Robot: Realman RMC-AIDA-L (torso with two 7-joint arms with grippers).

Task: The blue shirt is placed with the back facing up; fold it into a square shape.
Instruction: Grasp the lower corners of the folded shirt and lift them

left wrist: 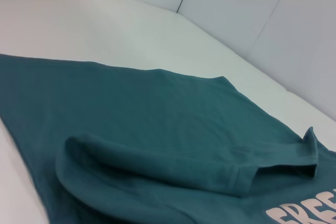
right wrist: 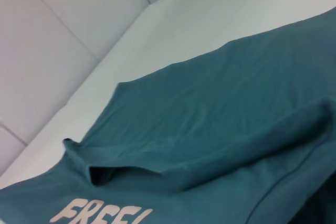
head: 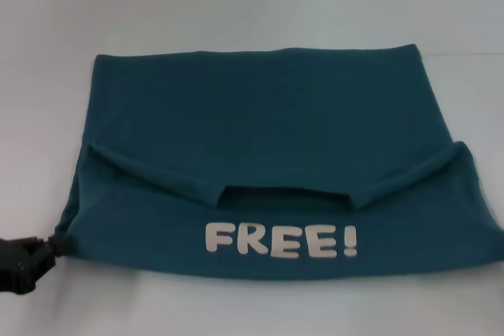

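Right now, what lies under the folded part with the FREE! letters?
Under the folded flap only the blue shirt shows, its own plain layer. Anything deeper is covered. The left gripper is at its corner.

We saw plain white tabletop [head: 236, 5] around the shirt in head view, smooth and matte, under soft even light, no hard shadows. In left wrist view, pale wall panels [left wrist: 236, 19] rose behind table's far edge, split by thin dark seams. Right wrist view gave us same: light panelled wall [right wrist: 58, 35], seams crossing, meeting white surface.
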